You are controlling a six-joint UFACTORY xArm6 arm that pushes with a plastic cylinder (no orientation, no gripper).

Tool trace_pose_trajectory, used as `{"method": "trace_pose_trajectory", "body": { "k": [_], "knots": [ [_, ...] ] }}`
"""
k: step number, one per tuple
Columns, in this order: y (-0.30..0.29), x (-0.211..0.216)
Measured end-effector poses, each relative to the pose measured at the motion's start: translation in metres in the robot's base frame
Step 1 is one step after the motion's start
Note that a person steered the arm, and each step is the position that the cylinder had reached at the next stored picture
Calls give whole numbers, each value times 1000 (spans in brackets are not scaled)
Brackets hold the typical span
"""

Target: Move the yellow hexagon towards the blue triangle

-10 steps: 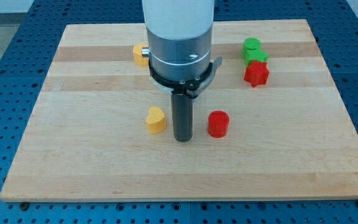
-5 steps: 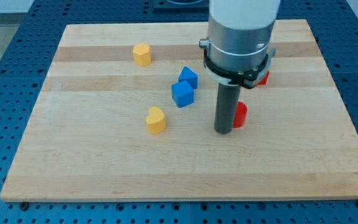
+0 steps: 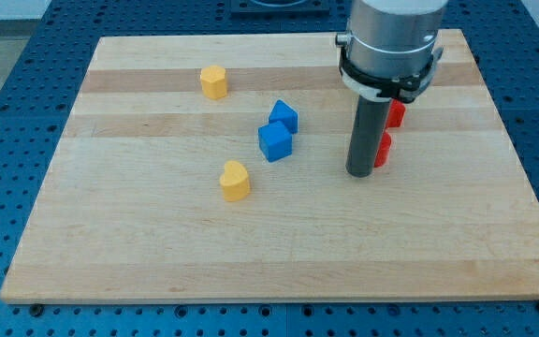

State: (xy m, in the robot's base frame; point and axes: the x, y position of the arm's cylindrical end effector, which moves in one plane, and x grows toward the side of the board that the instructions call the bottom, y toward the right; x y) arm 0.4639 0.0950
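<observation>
You're not on the yellow hexagon (image 3: 213,81) yet: my tip (image 3: 360,174) sits by a red block (image 3: 383,150). No fingers here. Next, swing behind the hexagon, push toward the blue triangle (image 3: 284,116).

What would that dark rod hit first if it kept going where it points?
It points straight down, so my tip would meet the wooden board, which it seems to touch already, beside a red block.

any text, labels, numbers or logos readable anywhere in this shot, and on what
None: no readable text, number or logo appears anywhere.
The wooden board, the yellow blocks, the blue blocks and the red blocks are plain.
The arm's grey collar above my tip shows no marking.
</observation>
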Motion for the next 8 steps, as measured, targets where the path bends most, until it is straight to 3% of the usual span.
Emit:
{"method": "trace_pose_trajectory", "body": {
  "k": [2, 8],
  "knots": [
    [4, -21],
    [39, -18]
  ]
}}
